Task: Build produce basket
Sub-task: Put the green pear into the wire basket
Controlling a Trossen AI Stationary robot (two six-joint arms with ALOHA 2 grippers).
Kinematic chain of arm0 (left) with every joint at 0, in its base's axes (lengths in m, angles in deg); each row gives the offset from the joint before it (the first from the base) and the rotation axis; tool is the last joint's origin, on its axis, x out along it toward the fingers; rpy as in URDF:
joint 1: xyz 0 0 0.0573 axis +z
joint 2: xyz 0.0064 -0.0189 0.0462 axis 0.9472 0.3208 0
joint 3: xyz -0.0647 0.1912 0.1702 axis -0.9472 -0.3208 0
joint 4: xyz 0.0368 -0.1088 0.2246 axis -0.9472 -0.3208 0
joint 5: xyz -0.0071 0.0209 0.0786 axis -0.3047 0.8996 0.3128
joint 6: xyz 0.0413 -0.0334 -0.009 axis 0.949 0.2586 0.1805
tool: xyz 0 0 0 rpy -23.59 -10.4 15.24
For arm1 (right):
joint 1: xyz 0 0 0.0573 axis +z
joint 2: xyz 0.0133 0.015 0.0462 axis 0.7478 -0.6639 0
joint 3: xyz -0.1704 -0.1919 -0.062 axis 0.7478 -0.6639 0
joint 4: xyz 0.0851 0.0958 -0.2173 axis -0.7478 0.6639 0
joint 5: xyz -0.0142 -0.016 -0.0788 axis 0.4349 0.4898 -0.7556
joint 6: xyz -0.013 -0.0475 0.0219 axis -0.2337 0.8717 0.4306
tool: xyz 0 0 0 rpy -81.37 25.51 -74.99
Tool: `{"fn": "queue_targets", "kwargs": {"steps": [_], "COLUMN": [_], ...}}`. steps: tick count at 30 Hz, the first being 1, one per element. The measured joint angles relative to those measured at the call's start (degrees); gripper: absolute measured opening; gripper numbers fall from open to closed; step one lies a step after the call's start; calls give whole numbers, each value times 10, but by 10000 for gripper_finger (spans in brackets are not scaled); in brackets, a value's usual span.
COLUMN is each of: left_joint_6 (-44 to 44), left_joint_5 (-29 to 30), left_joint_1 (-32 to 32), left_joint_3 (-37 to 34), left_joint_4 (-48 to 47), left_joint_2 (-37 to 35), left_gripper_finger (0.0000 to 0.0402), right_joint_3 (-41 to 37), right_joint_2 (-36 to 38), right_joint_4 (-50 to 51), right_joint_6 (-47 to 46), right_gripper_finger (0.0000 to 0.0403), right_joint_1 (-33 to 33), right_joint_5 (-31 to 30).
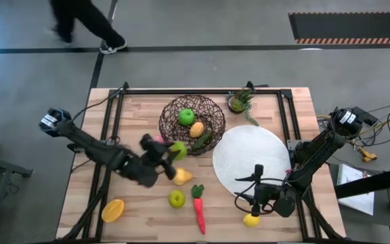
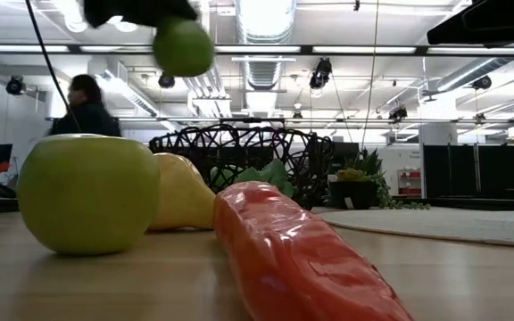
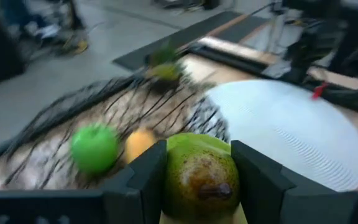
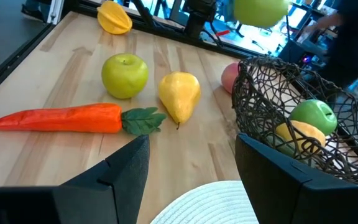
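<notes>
Low view is filled nearest by a red carrot (image 2: 302, 259) and a green apple (image 2: 87, 192) lying on the table (image 1: 141, 217). Farther in, a second green apple (image 3: 199, 174) is clamped between the left gripper (image 3: 197, 180) fingers, beside the basket (image 1: 192, 123) near the far edge. The right gripper (image 4: 191, 168), jaws apart, is held at the near right corner.
</notes>
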Motion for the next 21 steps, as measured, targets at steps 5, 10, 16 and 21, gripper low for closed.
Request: {"fn": "queue_targets", "kwargs": {"steps": [5,10,16,21], "left_joint_6": [138,134,105,88], "left_joint_5": [-104,-128,-205,-205], "left_joint_1": [85,157,218,240], "left_joint_3": [1,3,2,2], "left_joint_4": [144,141,139,114], "left_joint_2": [42,91,153,177], "left_gripper_finger": [144,145,145,145], "right_joint_3": [0,0,0,0], "right_joint_2": [0,0,-9,-22], "right_joint_4": [0,0,0,-1], "right_joint_6": [0,-7,-10,-22], "right_gripper_finger": [224,224,224,224], "right_joint_1": [0,0,0,0], "right_joint_5": [0,1,1,1]}}
